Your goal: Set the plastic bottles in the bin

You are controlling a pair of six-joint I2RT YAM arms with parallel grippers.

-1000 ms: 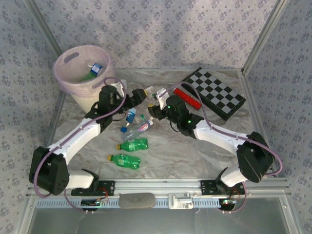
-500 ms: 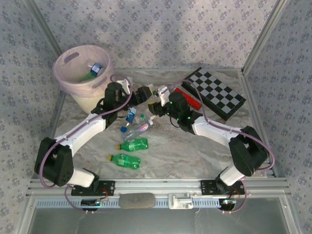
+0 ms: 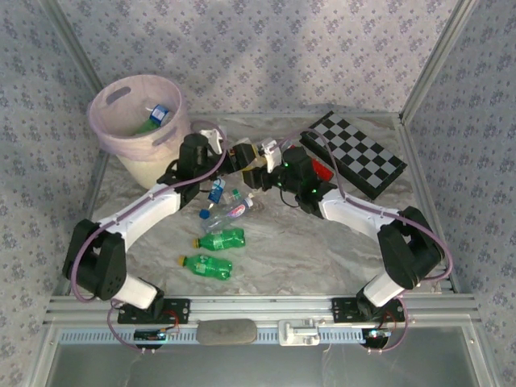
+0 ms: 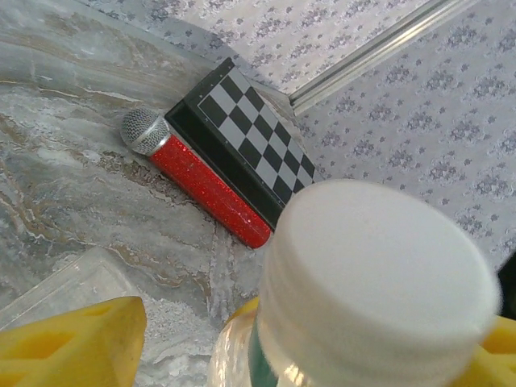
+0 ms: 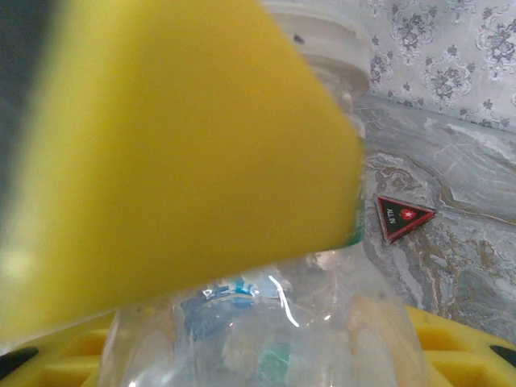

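Note:
A clear plastic bottle with a white cap (image 3: 256,151) hangs above the table's back middle, and my right gripper (image 3: 263,166) is shut on its body (image 5: 266,339). My left gripper (image 3: 235,157) has come in from the left. Its yellow fingers (image 4: 72,339) stand on either side of the bottle's neck below the cap (image 4: 379,274), with a gap showing on the left side. The pale pink bin (image 3: 105,129) stands at the back left with bottles (image 3: 155,118) inside. On the table lie two green bottles (image 3: 222,239) (image 3: 207,266) and three clear ones (image 3: 216,191) (image 3: 236,211).
A chessboard (image 3: 359,153) lies at the back right, and a glittery red bar with a metal mesh head (image 4: 201,181) lies along its near edge. On the marble sits a small red-and-black triangle (image 5: 403,216). A blue cap (image 3: 205,215) is on the bottle with the blue label.
My left gripper has moved right to the bottle held by the right gripper, and its jaws have narrowed round the neck. The right gripper has shifted slightly back with the bottle.

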